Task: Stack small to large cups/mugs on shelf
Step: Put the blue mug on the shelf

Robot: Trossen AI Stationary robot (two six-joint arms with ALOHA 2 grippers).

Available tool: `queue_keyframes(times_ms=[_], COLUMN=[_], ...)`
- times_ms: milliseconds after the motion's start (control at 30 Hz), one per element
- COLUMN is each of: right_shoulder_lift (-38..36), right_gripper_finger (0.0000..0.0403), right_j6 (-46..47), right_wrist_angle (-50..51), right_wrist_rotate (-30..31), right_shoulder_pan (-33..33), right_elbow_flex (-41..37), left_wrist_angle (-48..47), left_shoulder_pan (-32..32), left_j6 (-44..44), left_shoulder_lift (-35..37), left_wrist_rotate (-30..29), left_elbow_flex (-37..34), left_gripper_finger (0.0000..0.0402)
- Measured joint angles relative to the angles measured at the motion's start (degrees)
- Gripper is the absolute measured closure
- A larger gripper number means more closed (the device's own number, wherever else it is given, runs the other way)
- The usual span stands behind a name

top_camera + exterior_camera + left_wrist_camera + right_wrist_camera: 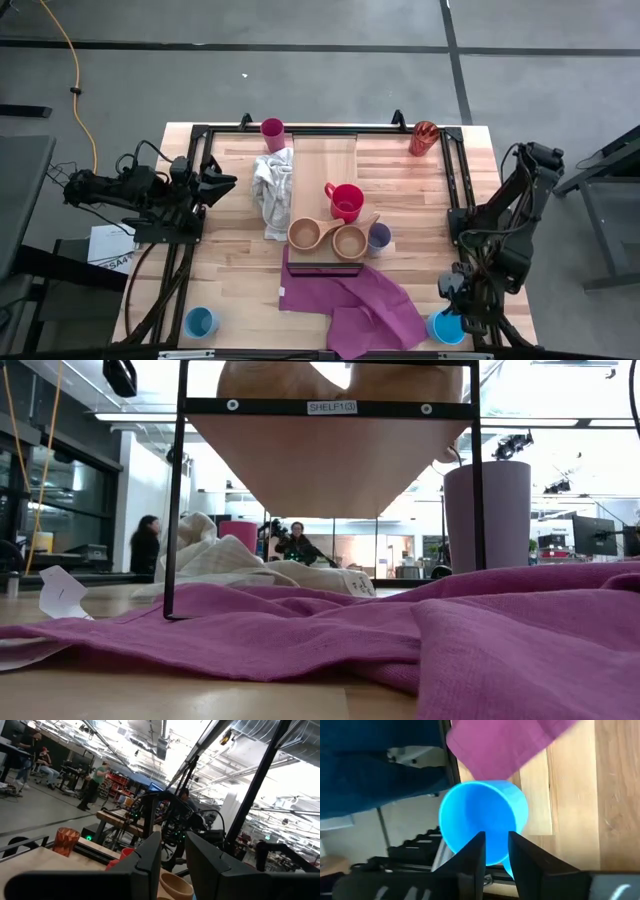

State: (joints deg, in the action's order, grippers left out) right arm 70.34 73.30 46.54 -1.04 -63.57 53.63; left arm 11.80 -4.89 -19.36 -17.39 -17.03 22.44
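The light-wood shelf (pixel 322 165) stands mid-table. On its near end sit a red mug (pixel 346 203) and two tan wooden cups (pixel 304 235) (pixel 350 241). A lavender tumbler (pixel 379 238) stands on the table just right of that end. A magenta tumbler (pixel 272 130) and an orange-red tumbler (pixel 424 137) stand on the table by the far edge. One blue mug (pixel 201 322) stands at the near left corner. My right gripper (pixel 496 842) is above the other blue mug (pixel 446 327) at the near right corner. My left gripper (pixel 226 181) waits at the table's left, part open and empty. My right gripper holds nothing yet. Both fingers are still above the mug. The fingers come from above, pointing down. Whether the mug is lifted off the table, I cannot tell.
A white cloth (pixel 272 190) lies against the shelf's left side. A purple cloth (pixel 350 300) spreads from the shelf's near end toward the near edge, close to the mug under my right gripper. Dark frame rails (pixel 452 180) run along both sides of the table.
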Motion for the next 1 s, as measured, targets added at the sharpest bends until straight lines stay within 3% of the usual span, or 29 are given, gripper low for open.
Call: queue_keyframes(times_ms=[367,1000], right_shoulder_lift=[5.3,6.2], right_gripper_finger=[0.0331,0.0331], right_j6=[1.5,3.2], right_wrist_angle=[-0.9,0.4], right_wrist_rotate=[0.0,1.6], right_shoulder_pan=[-0.4,-0.4], right_elbow_flex=[0.0,0.0], left_wrist_angle=[-0.4,-0.4], left_shoulder_pan=[0.0,0.0], left_j6=[0.0,0.0], left_shoulder_lift=[0.0,0.0], left_wrist_rotate=[0.8,1.5], left_elbow_flex=[0.0,0.0], left_gripper_finger=[0.0324,0.0324])
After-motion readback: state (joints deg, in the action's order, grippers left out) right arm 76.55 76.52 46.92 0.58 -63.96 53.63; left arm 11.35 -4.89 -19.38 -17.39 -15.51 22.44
